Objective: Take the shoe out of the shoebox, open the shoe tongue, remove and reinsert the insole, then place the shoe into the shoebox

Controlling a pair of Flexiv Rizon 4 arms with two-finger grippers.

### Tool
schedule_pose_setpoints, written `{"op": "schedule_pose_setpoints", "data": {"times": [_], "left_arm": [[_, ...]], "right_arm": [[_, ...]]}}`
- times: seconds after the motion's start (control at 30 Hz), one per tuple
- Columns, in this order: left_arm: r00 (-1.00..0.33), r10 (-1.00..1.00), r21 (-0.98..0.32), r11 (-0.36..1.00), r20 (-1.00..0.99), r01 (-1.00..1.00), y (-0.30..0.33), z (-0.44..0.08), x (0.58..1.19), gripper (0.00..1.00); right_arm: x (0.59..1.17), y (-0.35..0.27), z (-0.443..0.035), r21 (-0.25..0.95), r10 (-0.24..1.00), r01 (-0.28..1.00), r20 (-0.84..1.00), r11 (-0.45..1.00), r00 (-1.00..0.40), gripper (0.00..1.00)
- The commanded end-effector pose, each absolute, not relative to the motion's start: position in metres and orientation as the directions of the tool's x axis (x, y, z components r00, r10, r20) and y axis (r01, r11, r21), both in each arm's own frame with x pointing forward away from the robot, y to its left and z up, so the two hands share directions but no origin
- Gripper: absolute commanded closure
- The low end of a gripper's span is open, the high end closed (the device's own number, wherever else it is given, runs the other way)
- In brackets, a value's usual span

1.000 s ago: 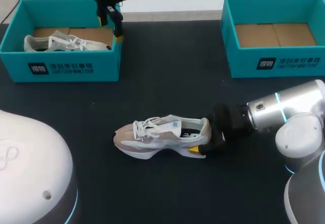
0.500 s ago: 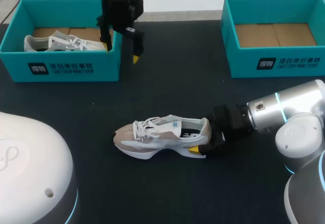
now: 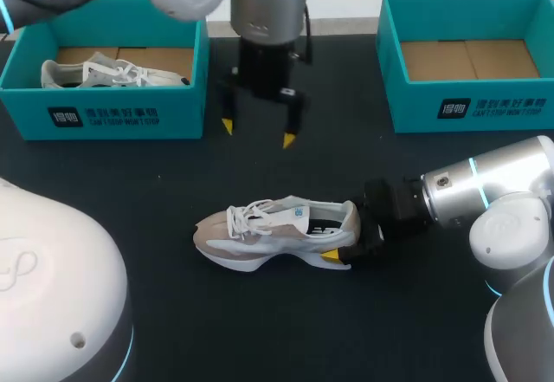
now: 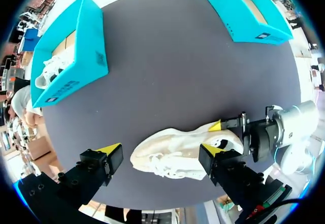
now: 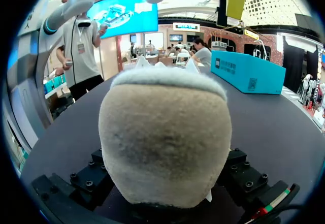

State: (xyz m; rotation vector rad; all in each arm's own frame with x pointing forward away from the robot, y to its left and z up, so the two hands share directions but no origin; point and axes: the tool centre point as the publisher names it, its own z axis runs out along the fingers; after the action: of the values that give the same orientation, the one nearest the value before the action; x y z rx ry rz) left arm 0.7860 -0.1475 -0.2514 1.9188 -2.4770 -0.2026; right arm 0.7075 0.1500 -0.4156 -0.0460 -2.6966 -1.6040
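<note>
— Where is the shoe (image 3: 277,230) sitting?
— It is resting on its sole on the table (image 3: 286,330), mid-frame, outside the left box (image 3: 121,115) and the right box (image 3: 485,109). My right gripper (image 3: 348,236) is clamping its heel.
— And your left gripper (image 3: 258,133)?
— It is hanging at upper middle, fingers spread apart, gripping nothing.

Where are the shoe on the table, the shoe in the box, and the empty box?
shoe on the table (image 3: 277,233): head view, its side.
shoe in the box (image 3: 121,73): head view, its laces.
empty box (image 3: 415,109): head view, its front wall.
</note>
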Motion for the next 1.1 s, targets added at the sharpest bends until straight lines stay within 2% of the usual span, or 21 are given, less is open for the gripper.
{"op": "schedule_pose_setpoints", "data": {"times": [0.03,0.17,0.67,1.1], "left_arm": [[-0.237,-0.968,0.093,0.23,-0.081,-0.969,-0.169,-0.259,0.769,0.0],[-0.157,-0.986,0.108,0.151,-0.047,-0.983,-0.174,-0.264,0.756,0.0],[-0.157,-0.986,0.108,0.151,-0.047,-0.983,-0.174,-0.264,0.756,0.0],[-0.194,-0.977,0.069,0.188,-0.094,-0.98,-0.193,-0.279,0.713,0.0]], "right_arm": [[0.709,0.153,-0.419,0.876,0.025,0.029,0.019,0.482,-1.0,1.0],[0.709,0.153,-0.419,0.876,0.025,0.029,0.019,0.482,-1.0,1.0],[0.709,0.153,-0.419,0.876,0.025,0.029,0.019,0.482,-1.0,1.0],[0.709,0.153,-0.419,0.876,0.025,0.029,0.019,0.482,-1.0,1.0]]}}
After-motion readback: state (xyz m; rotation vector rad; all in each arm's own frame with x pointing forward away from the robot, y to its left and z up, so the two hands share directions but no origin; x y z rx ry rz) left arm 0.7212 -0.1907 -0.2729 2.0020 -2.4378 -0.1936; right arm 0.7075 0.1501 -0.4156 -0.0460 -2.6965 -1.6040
